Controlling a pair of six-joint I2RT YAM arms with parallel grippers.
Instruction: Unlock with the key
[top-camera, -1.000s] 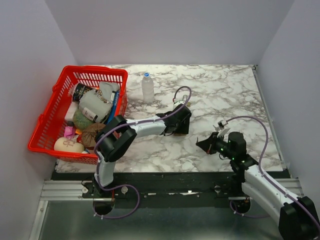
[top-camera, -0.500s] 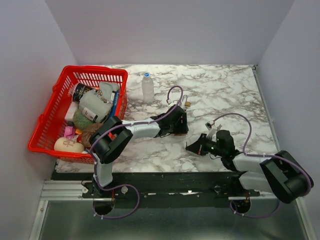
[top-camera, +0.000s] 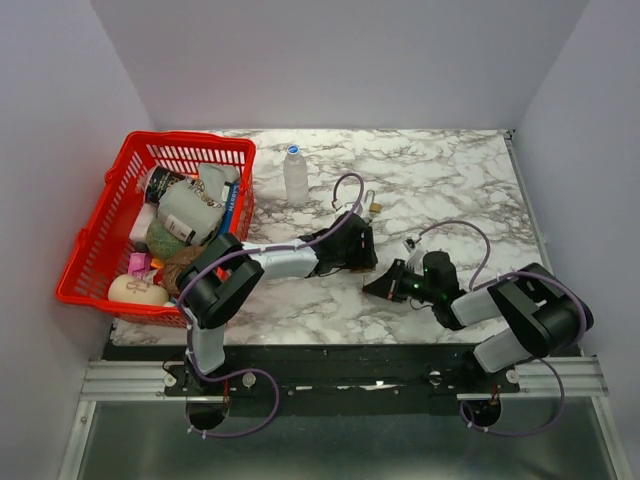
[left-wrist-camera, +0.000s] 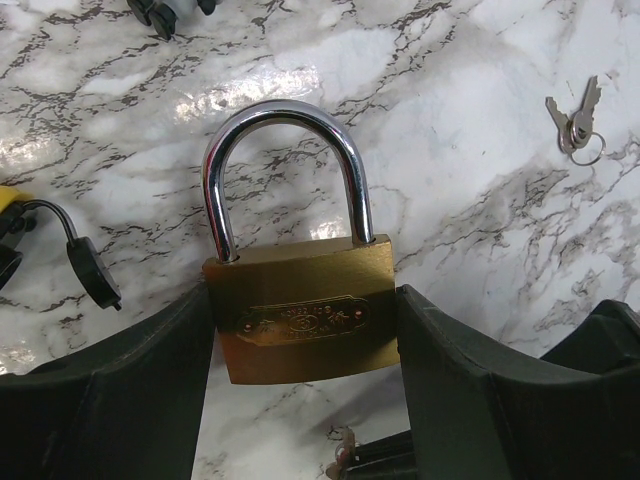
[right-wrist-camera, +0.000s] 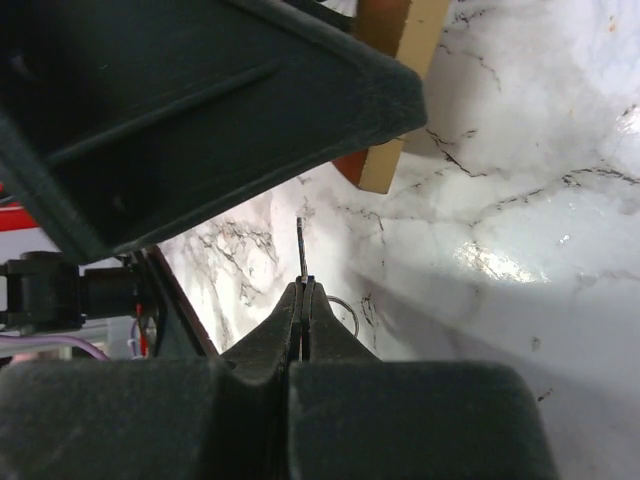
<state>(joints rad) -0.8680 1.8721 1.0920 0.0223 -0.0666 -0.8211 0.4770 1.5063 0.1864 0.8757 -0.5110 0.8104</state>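
Note:
A brass padlock (left-wrist-camera: 300, 312) with a steel shackle (left-wrist-camera: 283, 115) is tilted over the marble table, and my left gripper (left-wrist-camera: 300, 330) is shut on its body from both sides. In the top view the left gripper (top-camera: 355, 246) sits mid-table. My right gripper (right-wrist-camera: 303, 292) is shut on a key (right-wrist-camera: 301, 248), whose thin blade points at the padlock's underside (right-wrist-camera: 398, 60). The key's tip (left-wrist-camera: 340, 455) shows just below the padlock, apart from it. In the top view the right gripper (top-camera: 374, 289) lies low, close to the right of the left one.
A red basket (top-camera: 88, 232) full of several items stands at the left. A clear bottle (top-camera: 295, 176) stands behind the grippers. A spare pair of keys (left-wrist-camera: 575, 125) lies on the marble beyond the padlock. A black cable clip (left-wrist-camera: 92, 272) lies left of the padlock.
My right gripper has moved left and lower with the key, up close to the padlock. The left gripper shifted slightly early on, then held still.

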